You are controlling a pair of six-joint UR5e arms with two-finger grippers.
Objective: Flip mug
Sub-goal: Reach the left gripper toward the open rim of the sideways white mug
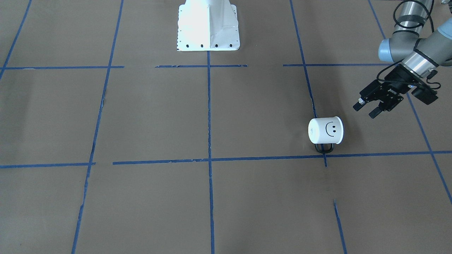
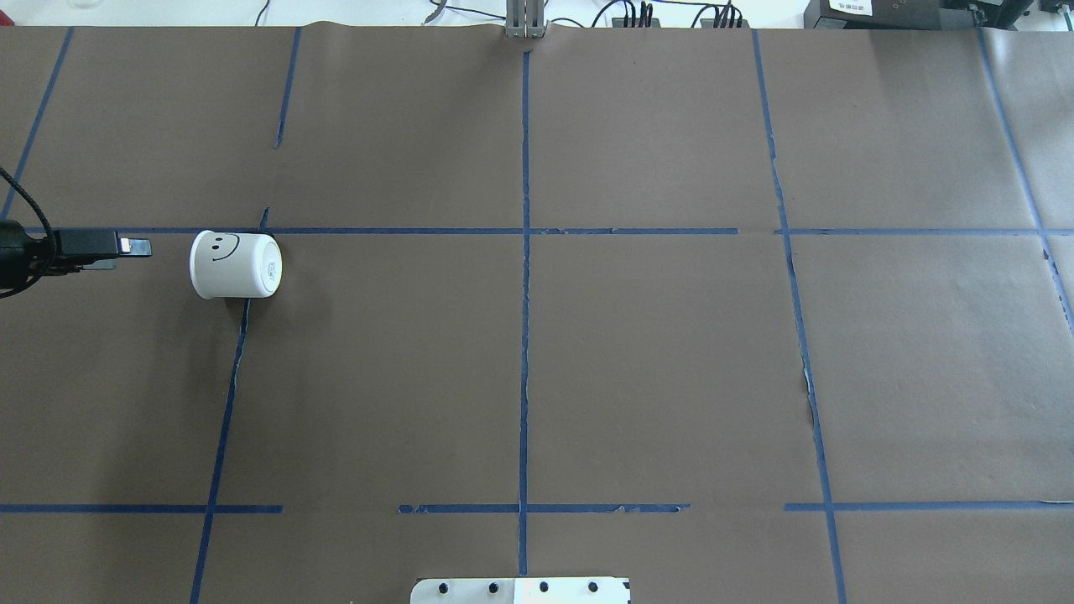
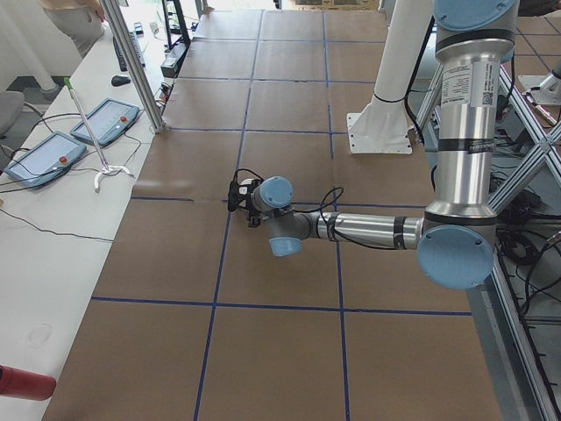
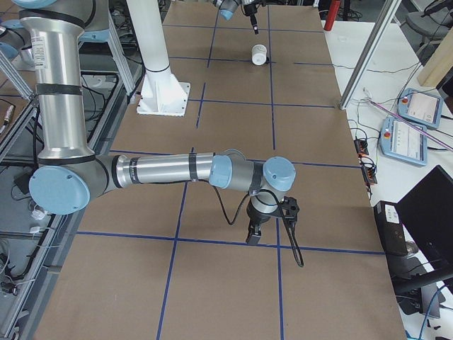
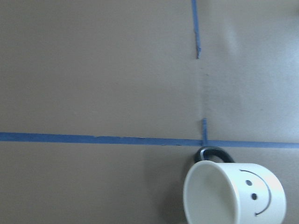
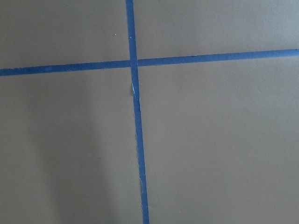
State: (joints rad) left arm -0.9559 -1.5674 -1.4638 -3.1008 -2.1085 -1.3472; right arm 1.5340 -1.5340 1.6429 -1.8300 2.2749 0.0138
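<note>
The white mug (image 1: 325, 130) with a black smiley face lies on its side on the brown paper table, its black handle against the table. It also shows in the overhead view (image 2: 235, 264), the right side view (image 4: 260, 54) and the left wrist view (image 5: 233, 193), where its open mouth faces the camera. My left gripper (image 1: 365, 109) hovers open and empty a short way from the mug's mouth end, seen at the overhead view's left edge (image 2: 126, 250). My right gripper (image 4: 253, 237) hangs low over the table far from the mug; I cannot tell whether it is open.
Blue tape lines (image 2: 524, 335) grid the brown table. The robot's white base plate (image 1: 208, 24) stands at the table's middle edge. Teach pendants (image 4: 414, 124) and cables lie on the white bench beyond the far table edge.
</note>
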